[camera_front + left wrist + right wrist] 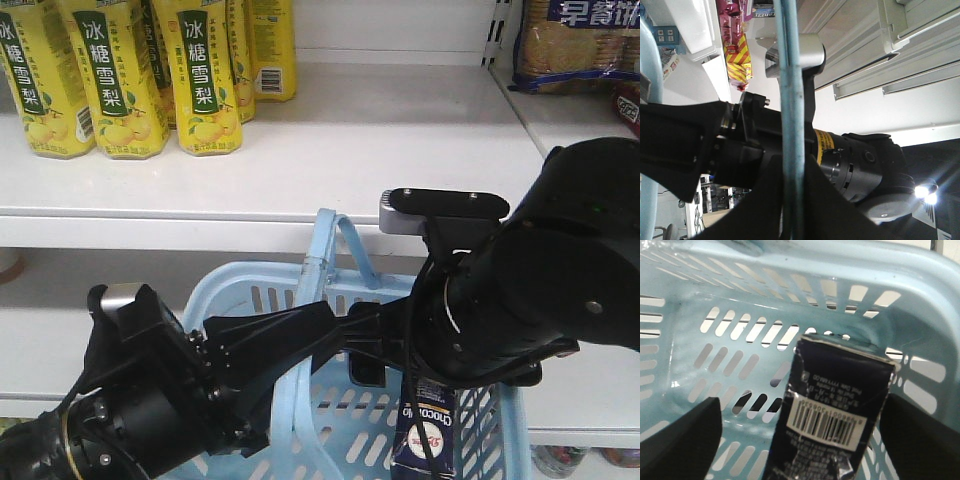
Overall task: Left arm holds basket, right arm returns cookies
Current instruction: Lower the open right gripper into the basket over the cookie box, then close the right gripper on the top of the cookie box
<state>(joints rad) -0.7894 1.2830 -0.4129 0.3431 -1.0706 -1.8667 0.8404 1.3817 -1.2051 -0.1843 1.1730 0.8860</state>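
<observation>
**Basket [805, 262] held, cookies [835, 410] inside**

Your big blue basket is in front of the white shelf [400, 150]. Your right arm [560, 270] bends down into it from above. The right gripper [801, 415] is wide open, with one finger on each side of the cookies. Your left arm [130, 400] reaches across from low down. The left gripper [350, 335] is clamped on the basket's handle [790, 100]. The cookies stand in the basket, close to its wall.

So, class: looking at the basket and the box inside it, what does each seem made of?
The basket looks like moulded plastic, pale blue with a soft sheen; the even slots and rounded rim suggest it. The box is likely printed cardboard, dark and fairly matt; its edges are straight and clean.
</observation>
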